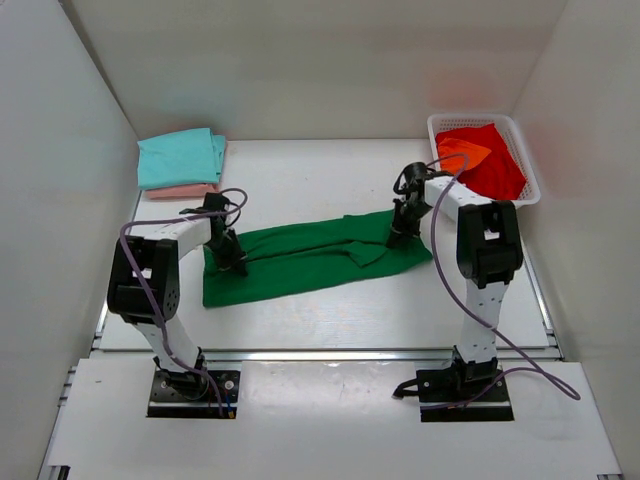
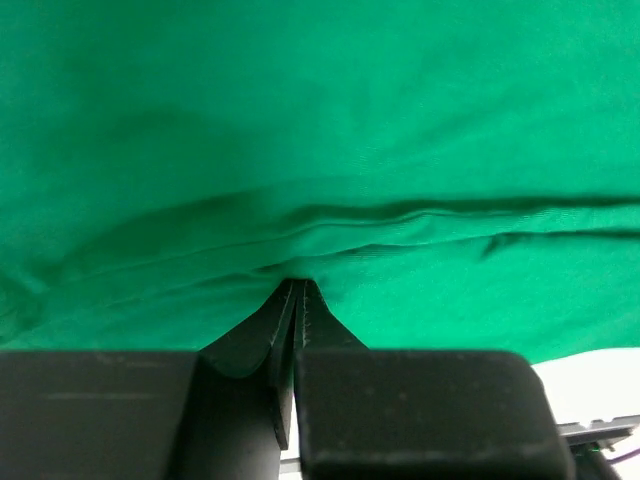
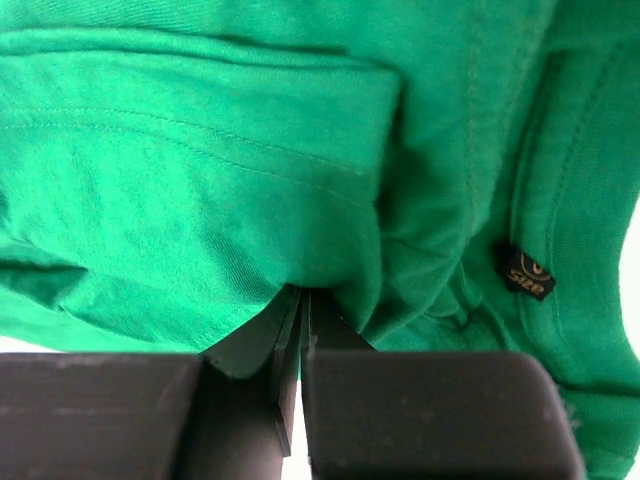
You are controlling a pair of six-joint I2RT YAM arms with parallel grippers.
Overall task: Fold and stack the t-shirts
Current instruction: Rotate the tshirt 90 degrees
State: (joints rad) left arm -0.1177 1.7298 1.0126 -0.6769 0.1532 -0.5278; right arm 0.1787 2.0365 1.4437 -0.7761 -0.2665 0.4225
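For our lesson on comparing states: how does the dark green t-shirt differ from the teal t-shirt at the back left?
The dark green t-shirt lies stretched long and rumpled; the teal t-shirt is folded compact. The green one rests on the table; the teal one tops a pale pink t-shirt. The left gripper only touches the green one and the right gripper pinches it; nothing touches the teal. Both are plain single-colour cloth.

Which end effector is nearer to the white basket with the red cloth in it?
The right. The right end effector grips the green shirt at its right end, close to the basket. The left end effector only touches its left end, far from the basket.
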